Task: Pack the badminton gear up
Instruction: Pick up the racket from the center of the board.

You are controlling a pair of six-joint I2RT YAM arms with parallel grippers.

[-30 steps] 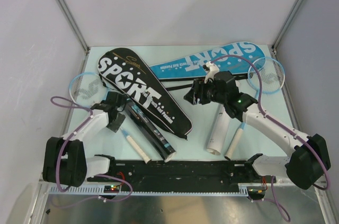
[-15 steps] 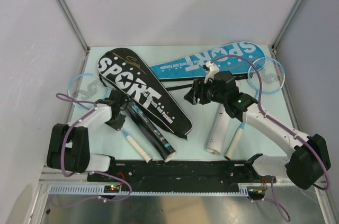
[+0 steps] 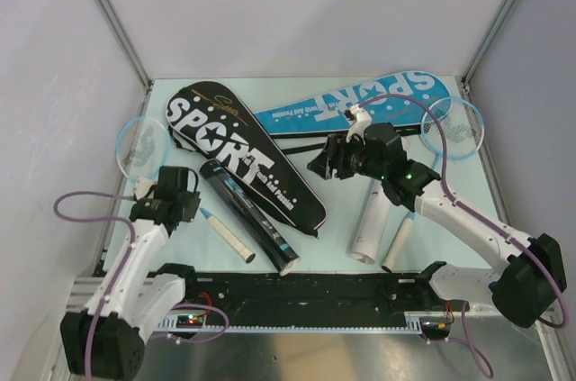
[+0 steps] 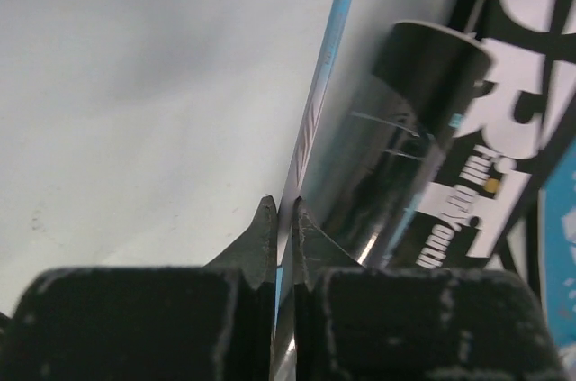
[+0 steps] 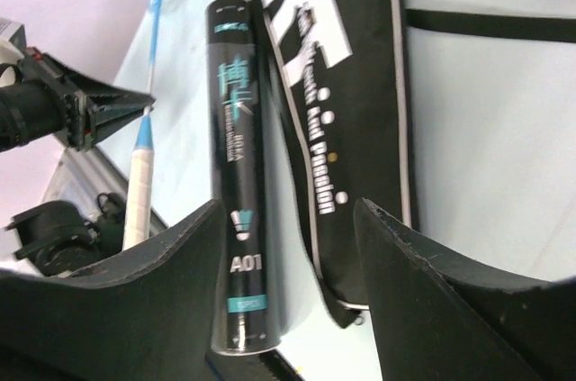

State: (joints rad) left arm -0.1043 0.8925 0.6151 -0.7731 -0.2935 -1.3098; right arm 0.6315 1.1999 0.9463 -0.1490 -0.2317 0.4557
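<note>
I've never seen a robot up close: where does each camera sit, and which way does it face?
Top external: fixed above and behind the arms, looking down at the table; left arm and right arm show.
Left wrist: on the left arm, looking along the left end effector, shut on a light-blue racket shaft, black tube alongside.
Right wrist: on the right arm, looking down through the open right end effector at the black tube and black SPORT cover.
Shared: all three show the black tube.

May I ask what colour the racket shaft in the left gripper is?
Light blue: the racket shaft shows best in the left wrist view.
</note>
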